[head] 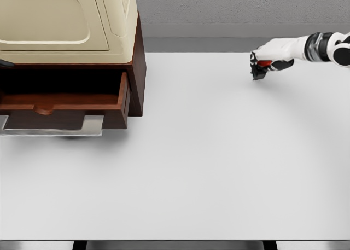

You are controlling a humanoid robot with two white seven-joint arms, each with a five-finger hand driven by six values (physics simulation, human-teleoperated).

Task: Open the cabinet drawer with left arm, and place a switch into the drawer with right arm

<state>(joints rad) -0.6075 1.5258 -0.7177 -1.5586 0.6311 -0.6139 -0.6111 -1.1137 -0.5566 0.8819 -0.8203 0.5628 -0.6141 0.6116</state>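
Right robot hand grips a switch beyond the open drawer.

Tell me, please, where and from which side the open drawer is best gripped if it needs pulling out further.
Grip the drawer by the flat silver handle along its front edge. The bar runs crosswise and juts toward the camera, so a robot hand should come from the front, over the table, curling its fingers over it.

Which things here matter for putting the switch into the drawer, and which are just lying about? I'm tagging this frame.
Part of the job:
- drawer, pulled open, with a metal handle
- cabinet that holds it
- right hand, closed on something red and dark, presumably the switch

Just lying about:
- cream-coloured appliance on top of the cabinet
- white table
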